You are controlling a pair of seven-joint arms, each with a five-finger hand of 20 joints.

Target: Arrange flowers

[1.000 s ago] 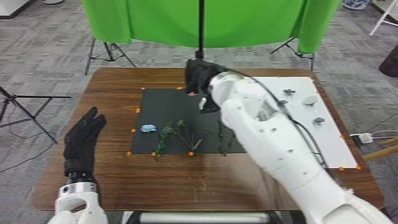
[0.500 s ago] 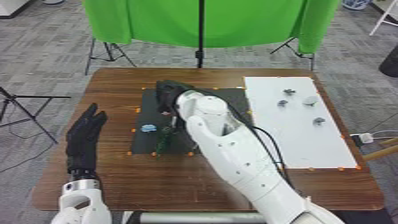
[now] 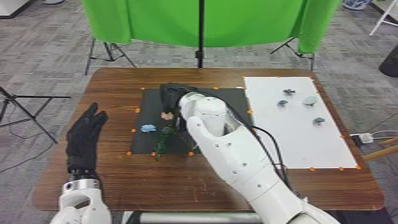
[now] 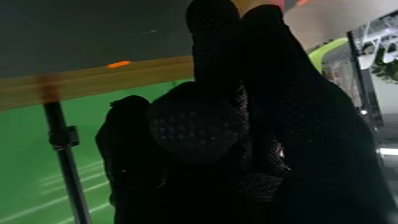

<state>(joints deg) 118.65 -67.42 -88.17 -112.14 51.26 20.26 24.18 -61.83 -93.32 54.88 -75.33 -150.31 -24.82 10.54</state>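
In the head view my right hand point(image 3: 176, 91) is over the upper part of the dark mat point(image 3: 149, 102). A small pinkish patch point(image 3: 166, 116) shows just below the hand, too small to identify. Lower on the mat, a blue flower point(image 3: 148, 128) lies left of green stems point(image 3: 163, 140); my right arm covers the area to their right. My left hand point(image 3: 83, 137) stays at the table's left side, open and straight. In the right wrist view the black glove of my right hand point(image 4: 195, 125) is dark, and its grip cannot be made out.
A white sheet point(image 3: 306, 145) covers the table's right part, with several small grey-blue pieces point(image 3: 319, 121) on it. Orange markers point(image 3: 190, 154) line the mat's edge. The brown table point(image 3: 178, 190) extends toward me, and a green screen point(image 3: 147, 27) stands behind it.
My right hand and arm have swung left and toward me, from the mat's far edge to over the mat. The arm now covers stems that showed before. My left hand has barely moved.
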